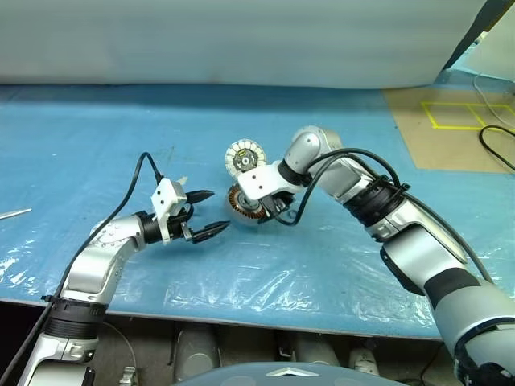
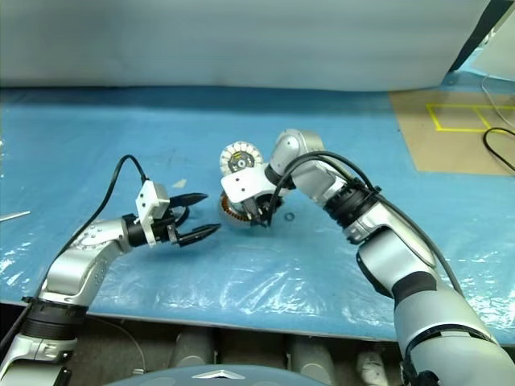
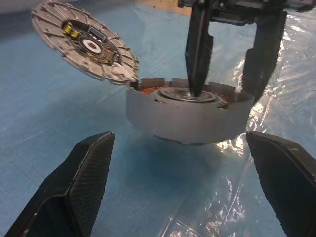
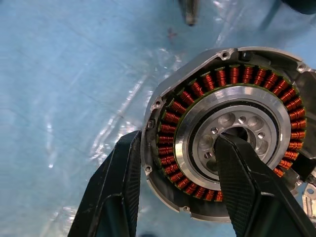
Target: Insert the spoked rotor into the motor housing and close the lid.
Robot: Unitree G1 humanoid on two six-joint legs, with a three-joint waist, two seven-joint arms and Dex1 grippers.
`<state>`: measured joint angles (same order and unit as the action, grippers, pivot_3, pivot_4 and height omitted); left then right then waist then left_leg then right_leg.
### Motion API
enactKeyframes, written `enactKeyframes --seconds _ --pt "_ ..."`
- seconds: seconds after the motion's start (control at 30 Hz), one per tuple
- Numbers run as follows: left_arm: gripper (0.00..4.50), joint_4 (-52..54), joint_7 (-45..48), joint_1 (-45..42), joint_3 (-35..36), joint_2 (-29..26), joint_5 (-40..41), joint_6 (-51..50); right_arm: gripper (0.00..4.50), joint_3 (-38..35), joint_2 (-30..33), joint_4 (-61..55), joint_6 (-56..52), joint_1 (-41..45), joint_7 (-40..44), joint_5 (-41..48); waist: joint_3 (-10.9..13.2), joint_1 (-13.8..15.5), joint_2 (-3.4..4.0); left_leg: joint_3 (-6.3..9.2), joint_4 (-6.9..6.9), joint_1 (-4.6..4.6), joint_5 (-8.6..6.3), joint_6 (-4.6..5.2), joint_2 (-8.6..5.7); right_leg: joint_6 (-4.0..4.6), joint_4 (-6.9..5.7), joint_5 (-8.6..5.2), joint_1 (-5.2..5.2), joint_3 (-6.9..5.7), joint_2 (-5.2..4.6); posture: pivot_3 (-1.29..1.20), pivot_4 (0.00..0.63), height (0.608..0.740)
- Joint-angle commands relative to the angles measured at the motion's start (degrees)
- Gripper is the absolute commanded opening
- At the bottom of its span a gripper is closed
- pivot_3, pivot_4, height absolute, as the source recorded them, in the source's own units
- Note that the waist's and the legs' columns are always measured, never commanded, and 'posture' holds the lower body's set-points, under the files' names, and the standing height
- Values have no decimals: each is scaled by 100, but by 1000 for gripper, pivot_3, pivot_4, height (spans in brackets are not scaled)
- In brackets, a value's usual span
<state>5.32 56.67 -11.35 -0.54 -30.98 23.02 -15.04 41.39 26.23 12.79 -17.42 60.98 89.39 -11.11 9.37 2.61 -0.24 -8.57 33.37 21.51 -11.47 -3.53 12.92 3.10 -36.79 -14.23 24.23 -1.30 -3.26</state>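
Note:
The motor housing (image 4: 227,94) is a grey round cup with copper-brown windings around a silver hub, near the middle of the blue table. My right gripper (image 4: 177,140) points down onto it and is shut on its wall. One finger stands in the hub's centre hole and the other against the outer rim. In the left wrist view the motor housing (image 3: 187,116) looks slightly raised and tilted. The lid (image 1: 241,157), a disc with white-silver segments, leans against the housing's far edge. My left gripper (image 1: 217,211) hangs open just left of the housing, holding nothing. The spoked rotor is out of view.
Crinkled clear plastic covers the blue table (image 1: 121,153), whose front edge (image 1: 241,310) runs close to me. A brown board with yellow tape (image 1: 451,121) and a black cable (image 1: 495,145) lie at the back right. A thin metal piece (image 1: 12,214) lies at the far left.

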Motion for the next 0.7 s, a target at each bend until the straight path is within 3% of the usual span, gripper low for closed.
enactKeyframes --seconds 0.03,0.23,0.43,0.63,0.7 --pt "4500 67 61 -85 -19 19 76 10 1947 267 282 -776 -645 87 311 441 0 3 0 0 0 0 0 0 0 -3 1 2 0 0 0 0 150 740" --pt "4500 104 84 -58 -104 91 80 -35 1947 700 485 -1412 -1563 126 311 859 0 -2 0 0 -5 -2 0 -4 -1 -16 2 10 0 2 0 0 150 740" --pt "4500 105 124 -14 -99 44 77 -41 1947 834 219 -1506 -2095 96 252 830 0 -3 0 0 -5 -6 -4 -11 -1 -18 -1 10 0 5 2 0 150 740" --pt "4500 75 134 -80 -98 22 64 -51 1947 989 181 -1175 -1733 -118 -53 498 -1 13 -1 0 -4 -7 -7 -16 -3 -18 -1 11 -4 5 0 0 150 740" --pt "4500 68 117 -87 -87 25 59 -40 2598 954 137 -1103 -1685 -153 -161 447 -1 11 -1 0 -4 -18 -9 -21 -4 -18 0 10 -14 6 -1 0 150 740"
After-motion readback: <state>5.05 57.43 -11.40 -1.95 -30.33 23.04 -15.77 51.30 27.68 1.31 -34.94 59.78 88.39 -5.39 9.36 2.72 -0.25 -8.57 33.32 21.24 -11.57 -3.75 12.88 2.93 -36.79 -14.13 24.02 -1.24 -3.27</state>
